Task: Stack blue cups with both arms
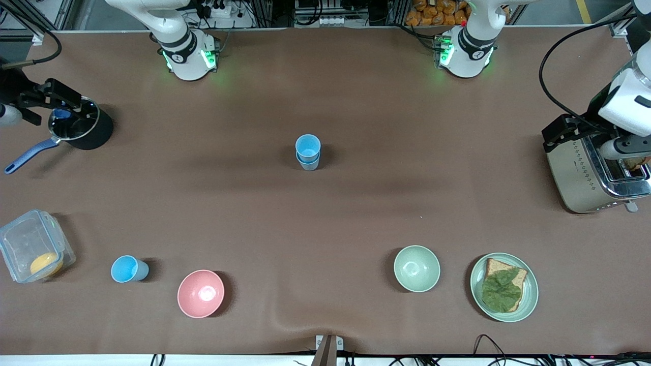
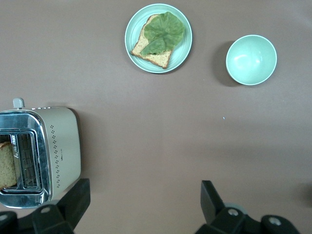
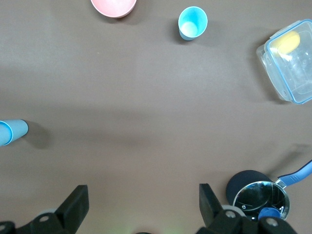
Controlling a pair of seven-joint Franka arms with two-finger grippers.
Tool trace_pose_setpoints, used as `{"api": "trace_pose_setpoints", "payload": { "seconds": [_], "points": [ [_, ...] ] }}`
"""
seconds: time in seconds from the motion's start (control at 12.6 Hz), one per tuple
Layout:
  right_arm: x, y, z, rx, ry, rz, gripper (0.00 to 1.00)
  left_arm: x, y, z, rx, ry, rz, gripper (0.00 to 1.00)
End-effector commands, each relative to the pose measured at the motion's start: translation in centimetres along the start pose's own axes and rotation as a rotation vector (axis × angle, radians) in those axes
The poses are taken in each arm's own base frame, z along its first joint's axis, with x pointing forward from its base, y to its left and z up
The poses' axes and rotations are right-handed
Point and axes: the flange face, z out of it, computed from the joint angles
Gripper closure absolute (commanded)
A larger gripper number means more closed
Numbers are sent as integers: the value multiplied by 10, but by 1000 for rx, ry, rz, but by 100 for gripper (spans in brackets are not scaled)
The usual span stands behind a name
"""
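A bright sky-blue cup (image 1: 308, 146) sits nested in a paler grey-blue cup (image 1: 308, 164) at the middle of the table; this stack also shows in the right wrist view (image 3: 11, 131). Another sky-blue cup (image 1: 129, 269) stands alone beside the pink bowl (image 1: 201, 293), nearer to the front camera; it also shows in the right wrist view (image 3: 192, 22). My right gripper (image 3: 144, 204) is open and empty, up over the pot (image 1: 81, 128). My left gripper (image 2: 145, 200) is open and empty, up beside the toaster (image 1: 590, 173). Both grippers are far from the cups.
A pale green bowl (image 1: 416, 268) and a green plate (image 1: 529, 300) with bread and lettuce lie toward the left arm's end. A clear lidded container (image 1: 31, 251) with a yellow thing inside lies toward the right arm's end. The pot has a blue handle (image 1: 28, 155).
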Motion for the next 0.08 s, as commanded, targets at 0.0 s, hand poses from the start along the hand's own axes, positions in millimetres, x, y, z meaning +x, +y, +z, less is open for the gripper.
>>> {"api": "trace_pose_setpoints", "payload": {
  "seconds": [0.0],
  "points": [
    [4,5,-5,5,4,-9,0,-4,1,-10,-26,13,17,0]
  ]
}}
